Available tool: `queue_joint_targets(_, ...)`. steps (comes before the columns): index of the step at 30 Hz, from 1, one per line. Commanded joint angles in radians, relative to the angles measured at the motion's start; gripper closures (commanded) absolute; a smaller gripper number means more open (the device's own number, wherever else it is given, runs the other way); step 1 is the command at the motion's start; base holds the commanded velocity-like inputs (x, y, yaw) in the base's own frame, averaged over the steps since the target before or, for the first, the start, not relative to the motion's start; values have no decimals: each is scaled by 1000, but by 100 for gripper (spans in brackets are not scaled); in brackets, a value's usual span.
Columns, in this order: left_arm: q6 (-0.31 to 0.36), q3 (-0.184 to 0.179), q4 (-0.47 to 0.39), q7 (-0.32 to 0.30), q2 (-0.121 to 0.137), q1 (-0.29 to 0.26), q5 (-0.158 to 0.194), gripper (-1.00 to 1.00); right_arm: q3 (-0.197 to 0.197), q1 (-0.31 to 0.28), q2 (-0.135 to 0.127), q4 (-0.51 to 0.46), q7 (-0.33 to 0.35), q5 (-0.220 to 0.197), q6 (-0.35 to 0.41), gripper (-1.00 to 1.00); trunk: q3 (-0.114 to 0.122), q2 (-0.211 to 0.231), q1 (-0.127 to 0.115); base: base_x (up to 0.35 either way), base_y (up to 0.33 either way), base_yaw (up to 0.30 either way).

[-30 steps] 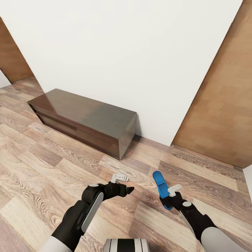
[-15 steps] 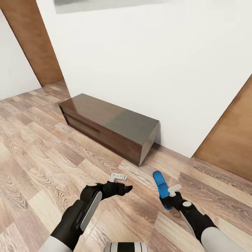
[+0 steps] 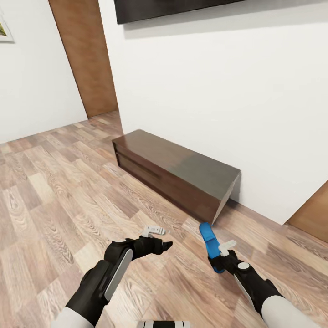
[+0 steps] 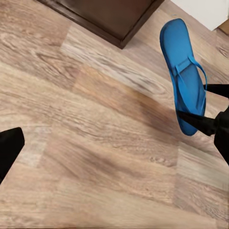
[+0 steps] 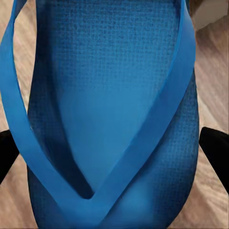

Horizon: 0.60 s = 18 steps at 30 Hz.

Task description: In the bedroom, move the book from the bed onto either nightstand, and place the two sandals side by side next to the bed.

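Observation:
My right gripper (image 3: 218, 261) is shut on the toe end of one bright blue sandal (image 3: 209, 241), which it holds above the wood floor with the heel pointing away from me. In the left wrist view the sandal (image 4: 185, 78) hangs in the air, strap side showing, with the right gripper's dark fingers (image 4: 198, 121) pinching its toe end. Up close, the sandal (image 5: 112, 109) sits between my two black fingertips (image 5: 215, 148). My left gripper (image 3: 167, 238) hovers open with nothing in it, to the left of the sandal. The bed, the book, the nightstand and the other sandal are out of view.
A long, low dark-brown cabinet (image 3: 177, 171) stands against the white wall ahead, under a dark panel (image 3: 173, 8) on the wall. Brown wooden door panels (image 3: 89, 59) flank the wall. Wood-plank floor (image 3: 59, 196) stretches open to the left.
The whole view has swung left, so the cabinet and wall slid right in the picture. Both arms keep the same pose, and the sandal stays in my right gripper.

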Motion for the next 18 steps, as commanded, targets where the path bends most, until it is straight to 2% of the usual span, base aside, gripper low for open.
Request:
queue_joint_targets(1,4,0,0,-2,0,-1,0,-100,2,0,-1,-2,3,7,4,100,3,0,0,64,287,257)
queue_joint_targets(5,5,0,1,0,-1,-1,-1,-100,2,0,-2,-3,3,7,4,100,19,1,-2,79,287,257)
queue_joint_targets(15,4,0,1,3,0,-1,-2,-100,2,0,-1,0,1,7,4,100,19,1,-2,184,247,257)
queue_joint_targets(18,3,19,1,3,0,-1,-2,-100,2,0,-1,1,1,7,4,100,19,1,-2,267,176,257)
